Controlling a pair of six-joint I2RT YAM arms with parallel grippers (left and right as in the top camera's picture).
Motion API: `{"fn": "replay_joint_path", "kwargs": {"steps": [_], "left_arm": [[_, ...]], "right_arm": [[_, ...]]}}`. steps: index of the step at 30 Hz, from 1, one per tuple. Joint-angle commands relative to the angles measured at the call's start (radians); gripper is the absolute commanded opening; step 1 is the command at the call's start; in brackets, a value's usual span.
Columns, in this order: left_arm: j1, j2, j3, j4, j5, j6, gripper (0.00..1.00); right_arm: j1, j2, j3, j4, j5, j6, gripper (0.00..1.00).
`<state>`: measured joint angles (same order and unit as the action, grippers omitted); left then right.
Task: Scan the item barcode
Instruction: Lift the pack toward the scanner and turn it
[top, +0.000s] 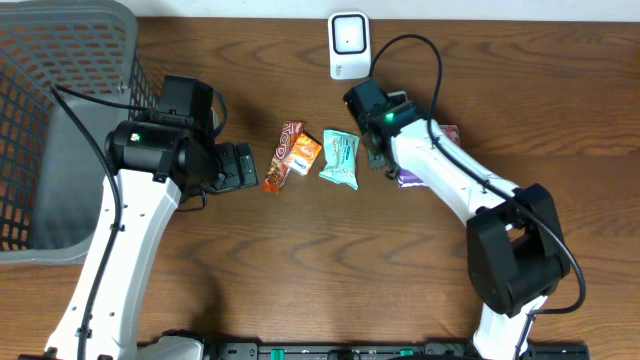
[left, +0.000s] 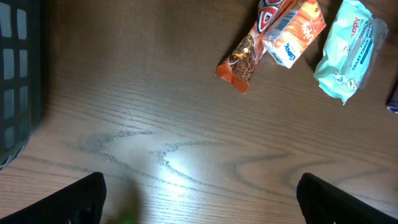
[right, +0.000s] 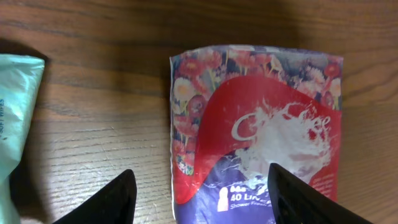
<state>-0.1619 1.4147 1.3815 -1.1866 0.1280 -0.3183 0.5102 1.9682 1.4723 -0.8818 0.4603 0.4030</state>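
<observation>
Right wrist, right gripper (right: 200, 183) jaws apart above floral packet (right: 261, 124), left gripper (left: 202, 190) wide, empty

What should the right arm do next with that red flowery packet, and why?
Probably lower a little and close the right gripper on the red flowery packet. Its fingers stand apart, one beside the packet's edge, one over its face, and the packet lies flat on the table, so nothing is held yet.
</observation>
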Motion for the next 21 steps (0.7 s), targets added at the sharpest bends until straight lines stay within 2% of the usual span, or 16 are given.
{"fn": "replay_joint_path", "kwargs": {"steps": [1,10,12,14,19,21], "left_arm": [[-0.001,0.005,0.002,-0.005,-0.006,-0.013,0.98],[-0.001,0.005,0.002,-0.005,-0.006,-0.013,0.98],[-0.001,0.005,0.002,-0.005,-0.006,-0.013,0.98],[-0.001,0.005,0.002,-0.005,-0.006,-0.013,0.98],[-0.001,0.005,0.002,-0.005,-0.006,-0.013,0.98],[-0.001,0.005,0.002,-0.005,-0.006,-0.013,0.98]], "right_arm": [[0.011,-0.002,-0.054,0.035,0.077,0.056,0.64],[0.003,-0.002,-0.204,0.174,0.108,0.016,0.63],[-0.002,-0.002,-0.224,0.190,0.082,0.019,0.66],[-0.008,-0.002,-0.229,0.190,0.052,0.018,0.63],[-0.012,-0.003,-0.223,0.175,0.012,0.004,0.01],[-0.016,-0.003,-0.203,0.157,-0.044,0.004,0.01]]}}
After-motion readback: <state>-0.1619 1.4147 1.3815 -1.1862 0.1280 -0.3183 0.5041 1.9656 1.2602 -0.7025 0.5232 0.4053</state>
